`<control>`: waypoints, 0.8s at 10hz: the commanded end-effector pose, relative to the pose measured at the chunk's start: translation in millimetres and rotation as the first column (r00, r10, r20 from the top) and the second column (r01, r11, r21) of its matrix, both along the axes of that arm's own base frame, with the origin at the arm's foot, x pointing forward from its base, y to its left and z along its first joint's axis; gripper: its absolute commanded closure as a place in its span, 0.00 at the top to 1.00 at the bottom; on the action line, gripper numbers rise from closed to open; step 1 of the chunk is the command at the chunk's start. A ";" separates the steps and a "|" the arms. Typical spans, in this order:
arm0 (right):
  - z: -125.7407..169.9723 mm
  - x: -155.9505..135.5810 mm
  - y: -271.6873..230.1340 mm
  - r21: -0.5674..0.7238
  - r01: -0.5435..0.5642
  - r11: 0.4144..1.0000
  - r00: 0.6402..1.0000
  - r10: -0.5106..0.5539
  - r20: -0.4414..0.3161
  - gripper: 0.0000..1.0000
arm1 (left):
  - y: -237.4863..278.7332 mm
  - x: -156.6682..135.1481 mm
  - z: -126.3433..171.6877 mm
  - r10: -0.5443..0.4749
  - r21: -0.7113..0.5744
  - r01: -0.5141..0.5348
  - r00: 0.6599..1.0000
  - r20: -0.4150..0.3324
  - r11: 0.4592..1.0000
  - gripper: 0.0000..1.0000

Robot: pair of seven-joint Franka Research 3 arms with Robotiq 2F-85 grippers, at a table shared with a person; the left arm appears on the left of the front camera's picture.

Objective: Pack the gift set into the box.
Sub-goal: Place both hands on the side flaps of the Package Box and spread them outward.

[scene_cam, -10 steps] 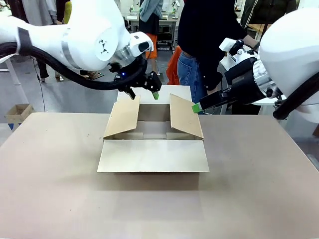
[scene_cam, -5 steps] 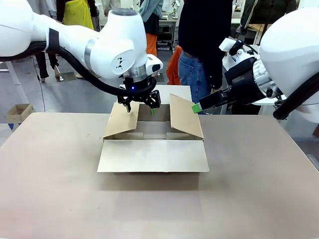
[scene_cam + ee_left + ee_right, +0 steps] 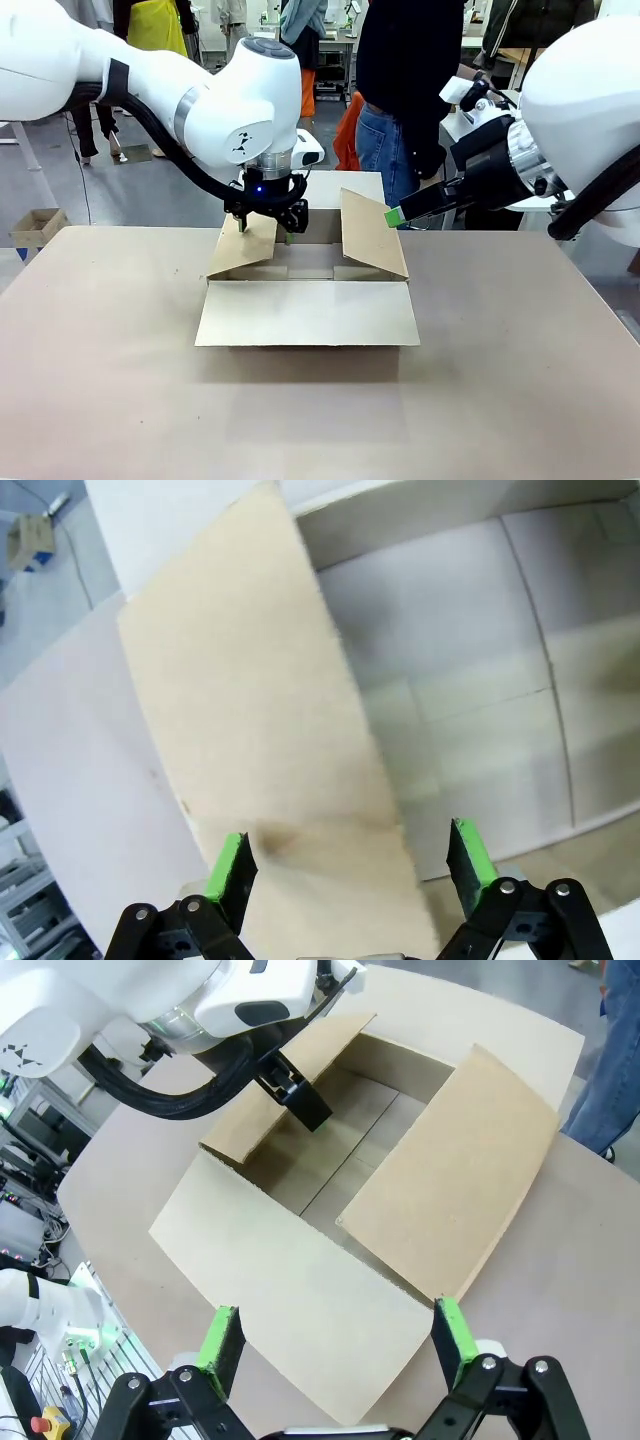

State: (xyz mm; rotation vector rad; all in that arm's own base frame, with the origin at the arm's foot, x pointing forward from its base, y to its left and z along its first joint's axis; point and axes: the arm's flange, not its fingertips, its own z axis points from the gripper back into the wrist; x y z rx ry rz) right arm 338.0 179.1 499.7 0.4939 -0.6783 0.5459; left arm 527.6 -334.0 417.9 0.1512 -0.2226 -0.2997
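The large brown cardboard box (image 3: pixel 306 312) stands open in the middle of the table, front flap folded flat toward me and both side flaps raised at a slant. My left gripper (image 3: pixel 265 228) is open and straddles the top edge of the left flap (image 3: pixel 250 710), whose board runs between the green pads (image 3: pixel 230 865). The box's floor (image 3: pixel 480 680) is bare cardboard. My right gripper (image 3: pixel 395 216) is open and hovers just beyond the upper edge of the right flap (image 3: pixel 455 1170). In the right wrist view, its gripper (image 3: pixel 335 1345) looks down over the whole box, with the left gripper (image 3: pixel 300 1095) beyond.
A person in a dark top and jeans (image 3: pixel 400 100) stands at the far side behind the box. A small brown carton (image 3: pixel 38 225) sits on the floor at far left. The beige table (image 3: pixel 500 380) has free room in front of and beside the box.
My left gripper has turned, moved left and come down from above the box's back edge onto the left flap's top edge. The right arm and the box have not moved.
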 end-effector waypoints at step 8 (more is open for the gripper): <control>2.3 -0.7 -1.3 -0.004 -0.007 1.000 1.000 0.007 0.002 1.00 | 28.7 -27.6 28.9 0.074 0.109 -0.092 0.986 0.152 0.990 1.00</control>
